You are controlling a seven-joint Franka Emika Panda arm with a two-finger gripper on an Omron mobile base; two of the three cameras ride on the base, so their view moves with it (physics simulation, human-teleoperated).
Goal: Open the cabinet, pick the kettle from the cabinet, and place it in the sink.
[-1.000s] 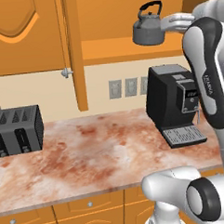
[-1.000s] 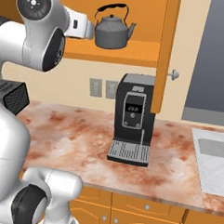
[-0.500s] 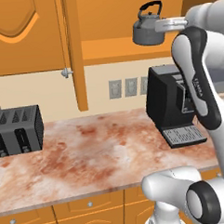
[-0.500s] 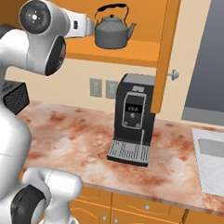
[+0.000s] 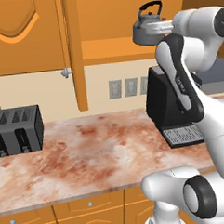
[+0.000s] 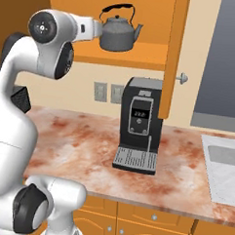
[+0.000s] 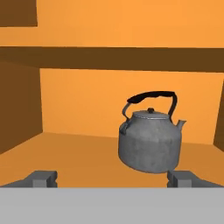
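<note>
Up on the bottom shelf of the cabinet is where we've got the kettle, sitting upright toward the front edge of the shelf, spout pointing to the right in the hand view. Both doors are already swung out, so we'd say the opening part is done and we're on the reach-in.

Our gripper is spread as wide as it goes with nothing in it, fingertips level with the kettle's body and short of the kettle. Makes sense to us: the body is fat, so we want full spread before sliding in around it. It also sits a bit right of centre between the fingers, so we'd probably nudge that way first, otherwise one finger could bump it and shove it deeper into the cabinet.

Down on the table the coffee machine stands right under the shelf, with the toaster near the left end. The sink is off at the table's right end, so the carry has to clear the open door and the machine.
</note>
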